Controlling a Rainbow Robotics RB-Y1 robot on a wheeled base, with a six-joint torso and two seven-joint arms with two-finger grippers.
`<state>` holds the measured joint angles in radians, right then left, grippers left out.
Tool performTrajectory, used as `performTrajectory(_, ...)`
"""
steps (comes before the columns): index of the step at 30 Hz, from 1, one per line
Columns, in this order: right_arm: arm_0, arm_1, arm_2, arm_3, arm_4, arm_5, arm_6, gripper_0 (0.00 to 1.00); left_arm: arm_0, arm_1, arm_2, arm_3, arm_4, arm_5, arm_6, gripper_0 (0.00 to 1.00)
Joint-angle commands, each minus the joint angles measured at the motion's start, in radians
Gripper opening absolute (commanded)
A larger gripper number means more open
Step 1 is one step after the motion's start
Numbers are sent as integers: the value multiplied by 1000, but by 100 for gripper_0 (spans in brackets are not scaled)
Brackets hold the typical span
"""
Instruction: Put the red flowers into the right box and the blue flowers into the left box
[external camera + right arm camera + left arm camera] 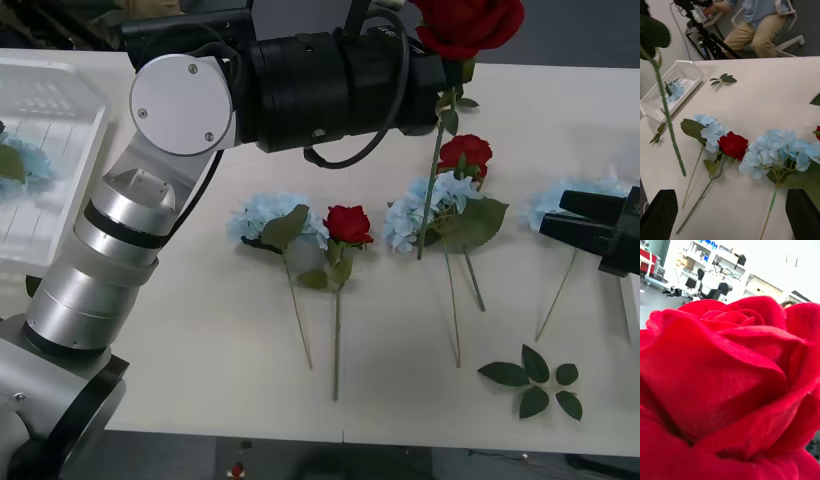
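Note:
My left gripper point(446, 74) is raised over the far middle of the table, shut on a red flower point(468, 24) whose long stem point(666, 112) hangs free; its bloom point(730, 390) sits close against the left wrist camera. Two red flowers point(348, 224) point(465, 152) and three blue flowers point(265, 218) point(432, 208) point(572, 198) lie on the table. One blue flower point(20, 162) lies in the left box point(70, 120). My right gripper point(585, 220) hovers open at the right, near the rightmost blue flower. The right box point(632, 310) shows as a thin rim.
A green leaf sprig point(535, 382) lies near the front right edge. Another sprig point(724, 79) lies just in front of the left box point(690, 71). My left arm's silver links point(110, 250) rise over the left part of the table.

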<state>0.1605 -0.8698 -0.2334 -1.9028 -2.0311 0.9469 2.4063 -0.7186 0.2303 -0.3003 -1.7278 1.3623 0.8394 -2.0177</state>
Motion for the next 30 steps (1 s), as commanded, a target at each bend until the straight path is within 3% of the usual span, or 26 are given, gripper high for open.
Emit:
performTrajectory(1,-19,11,3,-24,-51,-3,73,85,-7,6,4,-35,5,-11,-6,0)
performTrajectory(6,-81,51,60,-25,-61,-25,96,85,-7,6,4,-35,5,-11,-6,0)
performTrajectory(12,-187,51,209,1,-43,-129,103,84,-7,6,4,-35,5,-11,-6,0)
performTrajectory(21,-334,32,373,103,14,-142,103,85,-7,6,4,-35,5,-11,-6,0)
performTrajectory(30,-395,26,470,145,15,-132,116,81,-7,6,4,-35,5,-11,-6,0)
